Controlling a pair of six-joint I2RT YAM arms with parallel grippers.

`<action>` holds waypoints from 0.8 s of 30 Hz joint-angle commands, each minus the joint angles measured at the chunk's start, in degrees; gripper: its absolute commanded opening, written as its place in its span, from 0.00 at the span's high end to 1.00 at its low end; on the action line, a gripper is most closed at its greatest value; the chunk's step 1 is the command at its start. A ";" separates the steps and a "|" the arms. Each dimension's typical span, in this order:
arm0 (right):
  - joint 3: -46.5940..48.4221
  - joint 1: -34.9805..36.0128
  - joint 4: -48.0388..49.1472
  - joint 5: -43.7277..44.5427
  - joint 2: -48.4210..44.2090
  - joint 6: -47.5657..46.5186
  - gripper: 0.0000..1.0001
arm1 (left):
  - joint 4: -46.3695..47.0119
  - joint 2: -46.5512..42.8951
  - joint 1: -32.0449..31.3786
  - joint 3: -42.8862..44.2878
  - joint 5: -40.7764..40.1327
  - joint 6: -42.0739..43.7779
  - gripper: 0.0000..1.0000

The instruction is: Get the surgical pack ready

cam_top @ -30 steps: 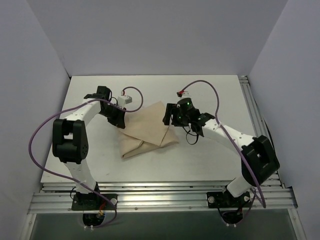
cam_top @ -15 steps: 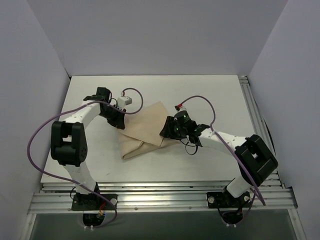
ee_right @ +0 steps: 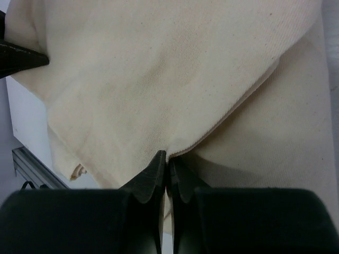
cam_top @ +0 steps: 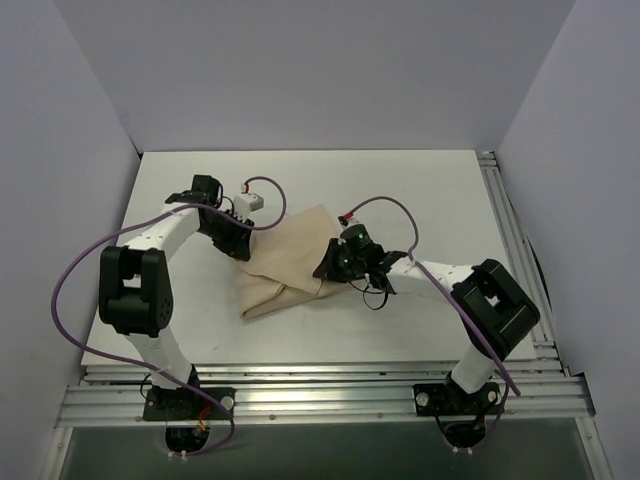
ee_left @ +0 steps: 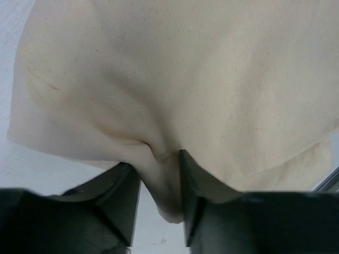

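Having swung the right gripper (cam_top: 328, 268) from over the far right side of the cloth (cam_top: 290, 262) down to its right edge, has closed the jaws completely there. Seen from the right wrist: fingertips (ee_right: 151, 177) pressed together exactly at the rim of the cloth's upper layer, with the lower layer spread beneath. Cannot tell whether any fabric is caught between them or merely butted against them.

Keeps the left gripper (cam_top: 240, 245) at the cloth's far left corner, as a second ago. Seen from the left wrist: a fold bunched between the fingers (ee_left: 119, 201), touching both, with creases running out from the pinch, but now being let go. Jaws only partly open around that fold; impossible to judge whether it is free yet.

Leaves the cloth itself folded and flat on the table (cam_top: 420, 190), hardly shifted, lying between the two grippers.

Probably marks a change of hold, the left gripper letting go of its corner while the right closes at the right edge. Depends on the right pinch having really caught the upper layer; otherwise likely to lift nothing and need a second bite. Worth watching the left fold too, since it looks loose enough to slip once pulled.
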 commanded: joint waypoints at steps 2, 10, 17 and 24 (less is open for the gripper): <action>0.22 1.65 -0.56 -3.32 -2.34 0.25 1.00 | -2.46 -6.39 -1.17 1.20 -0.56 0.10 0.44; -0.48 3.41 -3.73 -0.50 -5.51 -0.10 1.00 | -2.21 -19.66 -8.97 -0.71 -2.65 2.28 0.09; -1.62 3.50 -0.48 -0.59 -4.36 0.86 1.00 | 4.74 -23.19 -27.44 -13.28 -18.14 10.46 0.05; -1.01 3.76 -0.57 0.02 -4.98 1.91 1.00 | 13.62 -25.56 -31.49 -23.05 -20.69 16.09 0.06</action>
